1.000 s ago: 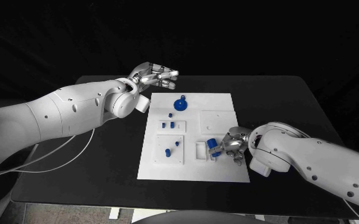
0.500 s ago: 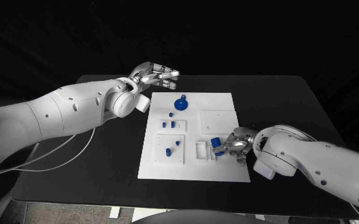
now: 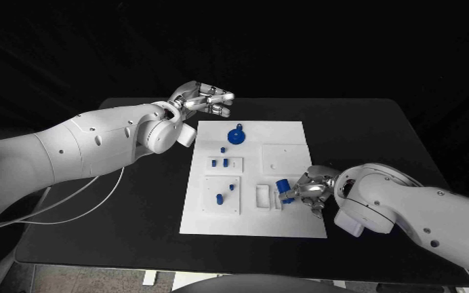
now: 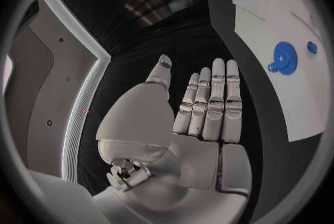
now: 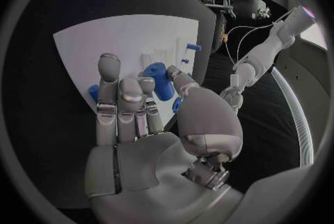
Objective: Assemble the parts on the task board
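Right hand [image 3: 309, 191]: positioned over the near right part of the task board [image 3: 289, 131], fingers curled around a blue cylindrical part [image 3: 281, 186]. The right wrist view shows this part [image 5: 160, 81] between the thumb and the fingers; whether it is firmly held or merely touched, I cannot tell. A second small blue piece [image 5: 94, 92] lies just beyond the fingertips on the board.

Left hand [image 3: 202, 99]: raised off the far left corner of the board, over the black worktop [image 3: 362, 123]. The left wrist view shows the hand [image 4: 202, 118] flat, fingers straight and side by side, thumb apart, holding nothing.

Board: white, lying in the middle of the worktop. A blue gear-shaped part [image 3: 236, 135] sits at its far end, nearest the left hand. Small blue pegs [image 3: 223, 163] stand on a left-hand plate, and two more stand on the plate nearer the robot.
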{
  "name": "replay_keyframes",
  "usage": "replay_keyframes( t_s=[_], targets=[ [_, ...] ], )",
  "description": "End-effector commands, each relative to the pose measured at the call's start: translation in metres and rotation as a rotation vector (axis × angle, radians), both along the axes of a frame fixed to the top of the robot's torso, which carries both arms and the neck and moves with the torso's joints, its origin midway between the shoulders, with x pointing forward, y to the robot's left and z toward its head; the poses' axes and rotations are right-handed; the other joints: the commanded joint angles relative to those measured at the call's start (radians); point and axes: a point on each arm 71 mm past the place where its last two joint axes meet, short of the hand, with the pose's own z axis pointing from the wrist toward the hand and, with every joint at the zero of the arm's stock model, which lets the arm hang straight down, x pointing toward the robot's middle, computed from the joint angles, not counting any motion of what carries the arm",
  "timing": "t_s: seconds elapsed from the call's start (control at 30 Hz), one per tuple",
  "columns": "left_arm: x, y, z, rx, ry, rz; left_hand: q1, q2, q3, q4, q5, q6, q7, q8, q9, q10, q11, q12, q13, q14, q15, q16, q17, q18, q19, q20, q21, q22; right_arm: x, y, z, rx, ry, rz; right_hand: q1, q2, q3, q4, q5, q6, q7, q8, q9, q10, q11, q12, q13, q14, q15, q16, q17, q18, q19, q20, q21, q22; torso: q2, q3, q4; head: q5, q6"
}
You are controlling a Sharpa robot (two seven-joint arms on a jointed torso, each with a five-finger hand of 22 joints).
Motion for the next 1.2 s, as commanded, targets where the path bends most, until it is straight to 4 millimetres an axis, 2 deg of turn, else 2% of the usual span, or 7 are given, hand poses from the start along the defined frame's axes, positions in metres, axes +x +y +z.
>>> replay_keyframes(
  t_s=[0.03,0.63,0.83,1.2],
  targets=[
    [0.0,-0.002,0.0,-0.005,-0.001,-0.02,0.002,0.009,0.0,-0.005,0.004,0.001,0.006,0.003,0.001,-0.006,-0.001,-0.002,0.001,-0.001,0.0,-0.002,0.001,0.003,0.009,0.001,0.006,-0.001,-0.002,0.004,0.0,0.002,0.021,0.008,0.0,-0.004,-0.015,0.001,0.007,0.007,-0.001,0.002,-0.002,0.01,-0.003,0.001,0.002,0.002,-0.007,0.0,-0.001,-0.009,0.038,-0.006,0.0,0.004,0.001,0.0002,0.001,-0.001,-0.002],
    [0.0,-0.006,0.0,-0.006,0.002,-0.027,0.002,0.011,0.0,-0.005,0.005,0.001,0.006,0.003,0.001,-0.006,-0.001,-0.002,0.001,0.0,-0.001,-0.002,0.001,0.003,0.009,0.001,0.006,-0.003,-0.002,0.03,-0.007,0.018,0.067,0.052,0.001,0.0,-0.055,0.015,0.011,0.005,-0.001,0.002,-0.004,0.011,-0.002,0.002,0.006,0.002,-0.006,0.002,0.001,-0.009,0.04,-0.006,-0.004,0.011,0.001,0.0001,0.0025,0.006,-0.009],
    [-0.001,-0.007,0.0,-0.007,0.003,-0.032,0.001,0.013,-0.002,-0.005,0.004,0.001,0.006,0.003,0.001,-0.005,-0.001,-0.002,0.001,0.0,0.0,-0.003,0.001,0.003,0.009,0.001,0.007,-0.006,-0.001,0.033,-0.013,0.002,0.085,0.056,0.001,0.001,-0.061,0.017,0.009,0.004,0.0,0.002,-0.005,0.009,-0.002,-0.001,0.004,0.002,-0.006,0.001,0.0,-0.009,0.039,-0.006,-0.005,0.012,0.001,-0.0009,0.0011,0.009,-0.008],
    [-0.001,-0.007,0.0,-0.009,0.005,-0.037,0.002,0.015,-0.002,-0.006,0.004,0.003,0.01,0.003,0.001,-0.006,0.0,-0.002,0.001,0.0,0.0,-0.002,0.002,0.003,0.009,0.001,0.007,-0.007,-0.001,0.038,-0.018,-0.011,0.1,0.07,-0.001,0.0,-0.068,0.02,0.007,0.001,0.0,0.002,-0.005,0.008,-0.002,-0.001,0.005,0.002,-0.005,0.001,0.001,-0.009,0.039,-0.006,-0.006,0.013,0.001,0.0,0.0002,0.017,-0.01]
  ],
)
